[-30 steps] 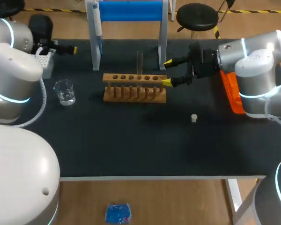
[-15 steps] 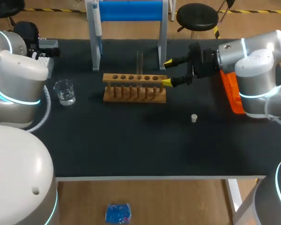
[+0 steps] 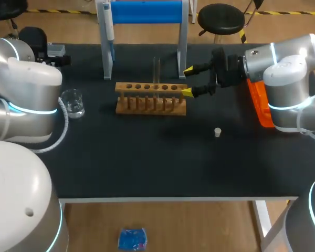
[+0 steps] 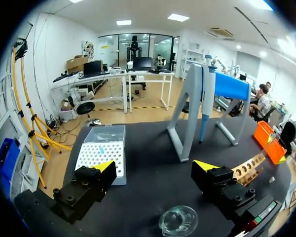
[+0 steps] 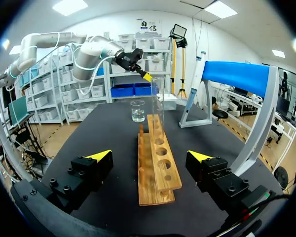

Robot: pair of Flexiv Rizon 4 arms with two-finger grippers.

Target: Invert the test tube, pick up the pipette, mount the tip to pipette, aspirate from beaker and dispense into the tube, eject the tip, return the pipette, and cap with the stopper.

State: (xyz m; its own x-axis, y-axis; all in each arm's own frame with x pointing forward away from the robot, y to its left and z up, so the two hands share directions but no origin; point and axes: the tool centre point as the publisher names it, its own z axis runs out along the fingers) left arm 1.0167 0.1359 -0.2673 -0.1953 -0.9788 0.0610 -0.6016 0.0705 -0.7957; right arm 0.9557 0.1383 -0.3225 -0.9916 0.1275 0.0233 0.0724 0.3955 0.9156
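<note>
Head view, step: the test tube (image 3: pixel 156 68) is seen upright at the rack (image 3: pixel 151 97), mid-table toward the far edge, so picking up the pipette (image 3: pixel 109 29) is judged to be in hand.
Head view, right gripper (image 3: pixel 189 81): held wide open and empty at the rack's right end.
Left wrist view, left gripper (image 4: pixel 155 168): spread wide with nothing held; the pipette (image 4: pixel 205 103) hangs on its stand (image 4: pixel 229 86) ahead, and the beaker (image 4: pixel 178 220) lies under the gripper.
Next move: both fingers are to be closed on the pipette's handle and it is to be lifted off the stand.
Right wrist view: the tube's clear, upright body is shown along the rack's row of holes.
Only here: the left gripper's opening is told by the left wrist view alone.
</note>
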